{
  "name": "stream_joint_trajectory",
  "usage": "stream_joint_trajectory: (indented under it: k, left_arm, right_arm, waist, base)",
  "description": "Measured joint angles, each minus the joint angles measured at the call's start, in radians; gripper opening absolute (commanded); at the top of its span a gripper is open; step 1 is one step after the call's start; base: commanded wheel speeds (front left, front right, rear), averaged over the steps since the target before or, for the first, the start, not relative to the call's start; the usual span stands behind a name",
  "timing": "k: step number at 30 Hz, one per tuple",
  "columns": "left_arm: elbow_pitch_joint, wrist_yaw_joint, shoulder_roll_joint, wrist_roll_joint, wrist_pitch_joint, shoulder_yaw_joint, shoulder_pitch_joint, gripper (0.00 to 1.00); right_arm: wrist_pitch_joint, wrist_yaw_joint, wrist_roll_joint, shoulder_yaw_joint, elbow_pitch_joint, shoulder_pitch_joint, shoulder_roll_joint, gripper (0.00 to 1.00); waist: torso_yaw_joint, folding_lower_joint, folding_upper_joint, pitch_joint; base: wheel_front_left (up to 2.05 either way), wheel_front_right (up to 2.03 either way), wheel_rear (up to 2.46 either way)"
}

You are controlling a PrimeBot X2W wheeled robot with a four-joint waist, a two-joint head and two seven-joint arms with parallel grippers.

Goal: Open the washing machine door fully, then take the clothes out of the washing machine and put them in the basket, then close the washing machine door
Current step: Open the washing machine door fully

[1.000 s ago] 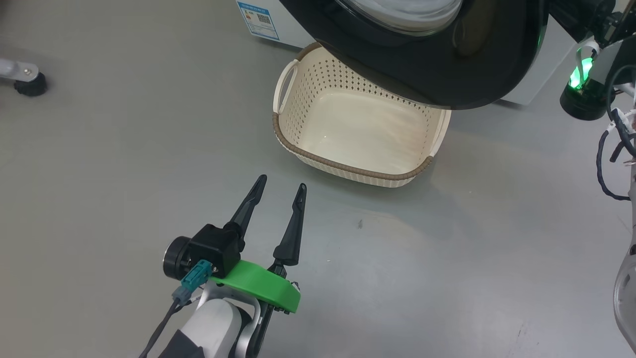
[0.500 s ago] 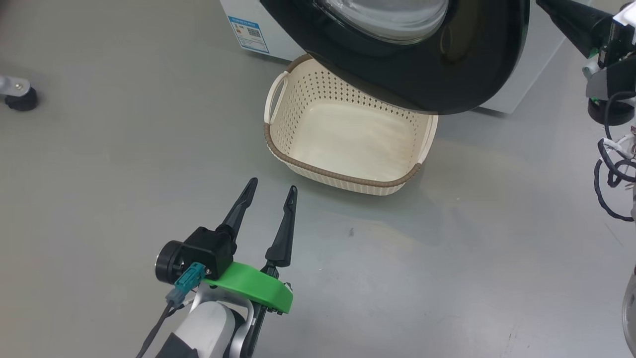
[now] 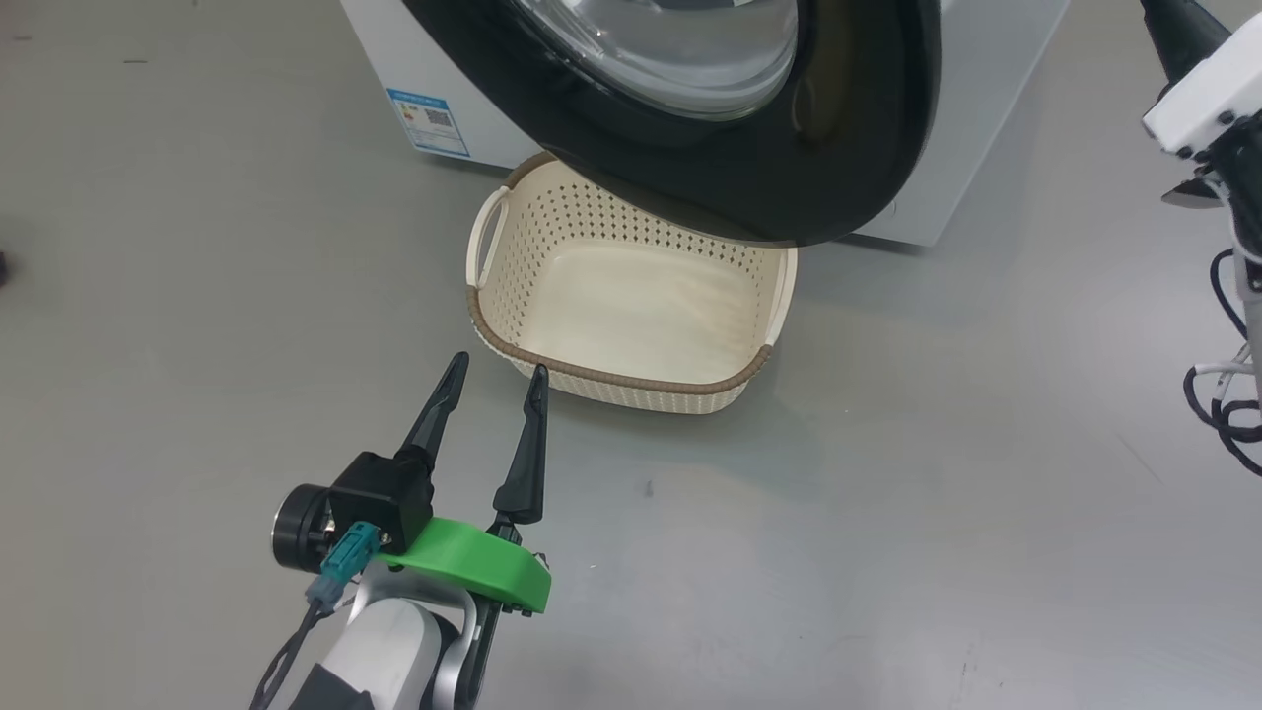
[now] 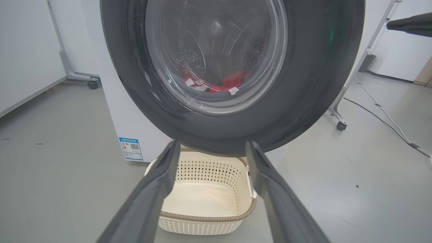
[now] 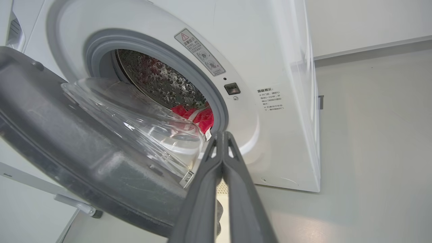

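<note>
Left end effector [image 3: 500,365] gapes empty near basket [image 3: 611,376]; right end effector [image 5: 221,135] pinched shut; door [image 3: 848,148] overhangs basket.

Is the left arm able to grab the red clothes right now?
Probably not yet. The door hangs part open right between the open left gripper and the clothes inside the machine. It would have to go around the door's edge first.
</note>
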Motion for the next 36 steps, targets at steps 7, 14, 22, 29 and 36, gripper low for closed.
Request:
stream_joint_trajectory:
  k: [7,14,22,29,36]
  left_arm:
    - [0.010,0.000,0.001,0.010,0.000,0.040,0.000,1.00]
    - [0.021,0.000,0.001,0.018,0.000,0.089,0.000,1.00]
    - [0.026,0.000,0.000,0.029,0.000,0.146,0.035,1.00]
    - [0.026,0.000,0.001,0.046,0.000,0.178,0.047,1.00]
    - [0.018,0.000,0.002,0.049,0.000,0.211,0.047,1.00]
  right_arm:
    - [-0.198,-0.006,-0.154,0.179,-0.153,0.119,-0.036,0.00]
    - [-0.381,-0.006,-0.263,0.232,-0.140,0.272,-0.078,0.00]
    - [-0.549,-0.036,-0.283,0.191,-0.125,0.406,-0.008,0.00]
    - [-0.640,-0.081,-0.291,0.180,-0.147,0.467,0.031,0.00]
    - [-0.643,-0.122,-0.296,0.161,-0.166,0.518,0.070,1.00]
  waist:
    - [-0.047,0.0000,0.0000,-0.031]
    - [-0.085,0.0000,0.0000,-0.075]
    - [-0.129,0.0000,0.0000,-0.123]
    - [-0.171,0.0000,0.0000,-0.138]
    - [-0.189,0.0000,0.0000,-0.139]
  base:
    - [0.00,0.00,0.00]
    - [0.00,0.00,0.00]
    - [0.00,0.00,0.00]
    - [0.00,0.00,0.00]
    - [0.00,0.00,0.00]
